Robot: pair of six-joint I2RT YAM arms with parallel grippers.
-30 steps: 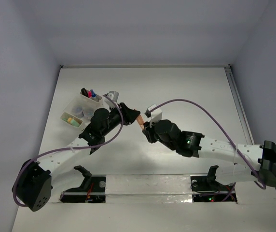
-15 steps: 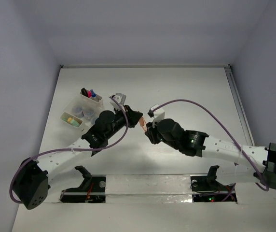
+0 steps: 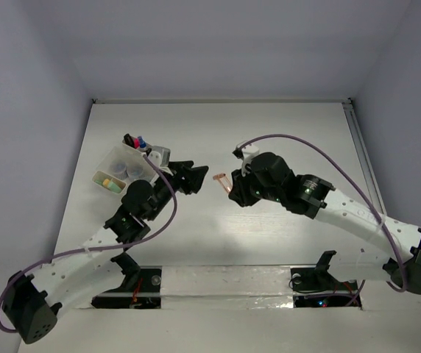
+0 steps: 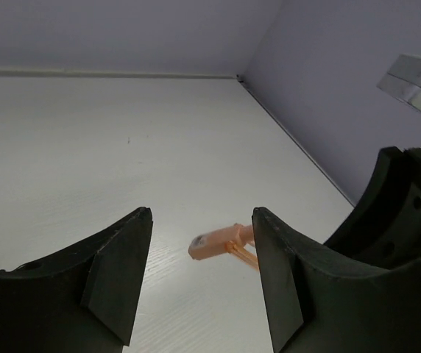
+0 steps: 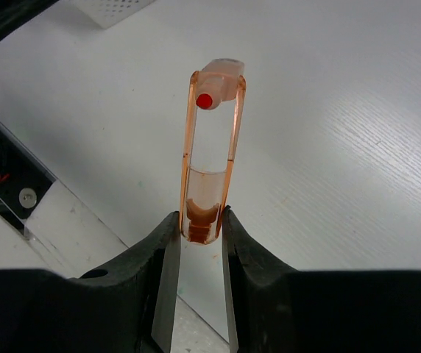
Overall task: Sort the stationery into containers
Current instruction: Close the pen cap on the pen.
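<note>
While my right pincer (image 5: 196,226) squeezes one end of the orange piece (image 5: 212,147), my left pincer (image 4: 203,215) is spread apart with nothing in it, both over the desk (image 3: 284,125) to the right of the bins (image 3: 112,157).

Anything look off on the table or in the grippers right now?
One thing: the right gripper pinches the orange piece only by its very end, so nearly its whole length sticks out unsupported. The left gripper stands open just short of it, not touching. The bins look orderly.
</note>
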